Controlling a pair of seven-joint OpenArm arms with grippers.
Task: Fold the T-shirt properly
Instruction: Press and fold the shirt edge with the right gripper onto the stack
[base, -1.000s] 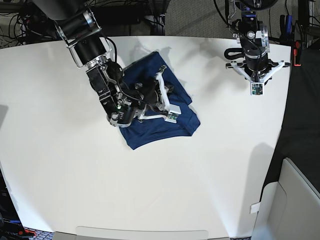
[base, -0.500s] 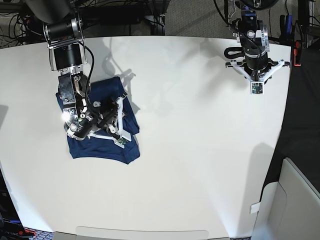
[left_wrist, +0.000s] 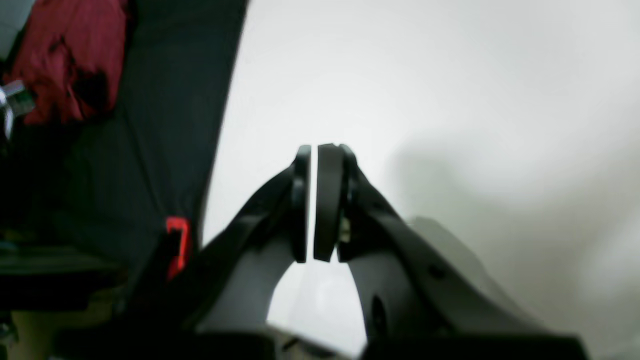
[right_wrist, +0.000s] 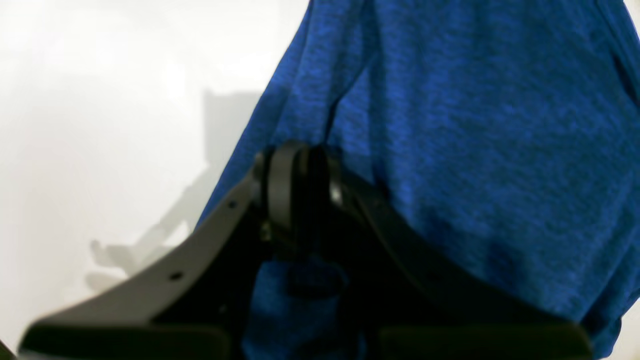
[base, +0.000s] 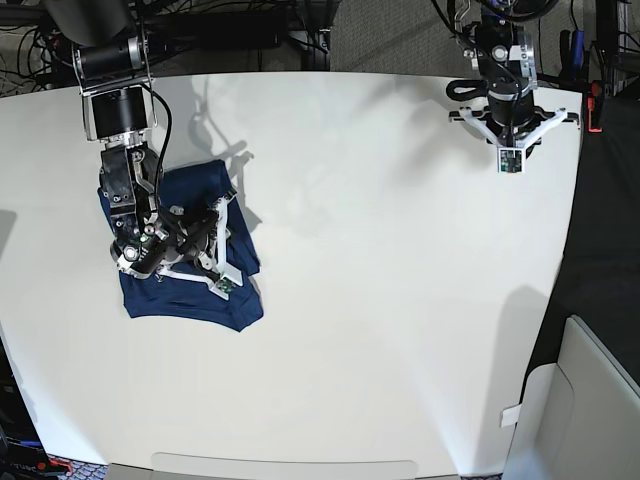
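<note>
Two grippers are in play. The right gripper (right_wrist: 300, 165) has its jaws nearly together, pinched on a fold of the T-shirt (base: 185, 255); in the right wrist view dark-blue knit bunches between the pads and drapes away on the far side. In the base view this gripper (base: 205, 250) lies low over the garment, with its arm reaching in from the desk's far left corner.

The left gripper (left_wrist: 314, 200) is fully closed, pads all but touching, and holds nothing. In the base view it (base: 510, 150) hangs above bare desk (base: 400, 300) near the far right corner, well apart from the shirt.

The T-shirt rests as a compact, already doubled bundle close to the desk's left edge, roughly midway along it. Its outline is uneven, so the fold appears unfinished.

Handling judgement: the fabric is a light, soft, limp knit. It will sag, stretch and slide over the smooth desk rather than hold a shape, and layers may shift when one is pulled. Grip is best taken at a hemmed edge or a corner of the bundle, catching every layer. A mid-panel pinch is likely to lift only the top ply.

A red cloth (left_wrist: 65, 60) lies off the desk, visible in the left wrist view.
</note>
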